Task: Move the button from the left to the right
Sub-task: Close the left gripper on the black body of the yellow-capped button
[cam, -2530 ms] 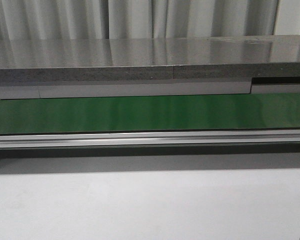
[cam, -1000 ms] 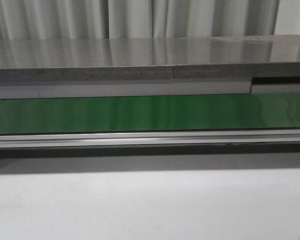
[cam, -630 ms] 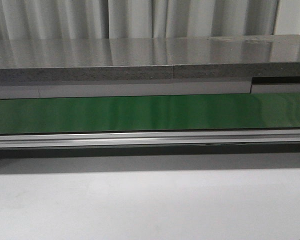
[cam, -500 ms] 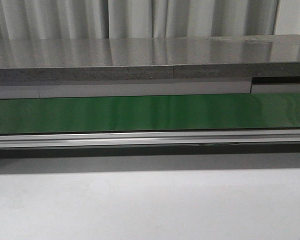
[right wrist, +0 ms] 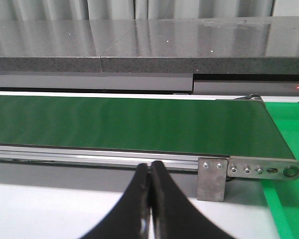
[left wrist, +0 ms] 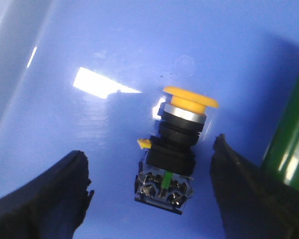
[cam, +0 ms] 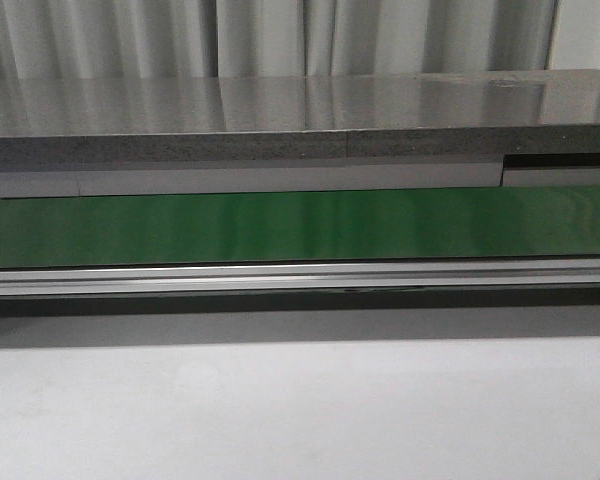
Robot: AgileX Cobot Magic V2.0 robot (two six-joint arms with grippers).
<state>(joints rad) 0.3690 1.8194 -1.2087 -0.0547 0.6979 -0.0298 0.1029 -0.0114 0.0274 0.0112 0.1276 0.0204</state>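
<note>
In the left wrist view the button (left wrist: 177,144) lies on its side on a glossy blue surface (left wrist: 79,59), with its yellow cap, silvery band, black body and clear contact block showing. My left gripper (left wrist: 150,169) is open, its two black fingers apart on either side of the button's contact block without touching it. In the right wrist view my right gripper (right wrist: 150,172) is shut and empty, over the white table in front of the conveyor. Neither gripper nor the button shows in the front view.
A green conveyor belt (cam: 300,226) with a silver rail (cam: 300,277) runs across behind the white table (cam: 300,410); a grey counter (cam: 280,105) lies beyond. The belt's right end and bracket (right wrist: 212,177) show by a green surface (right wrist: 289,134). A green edge (left wrist: 291,134) borders the blue surface.
</note>
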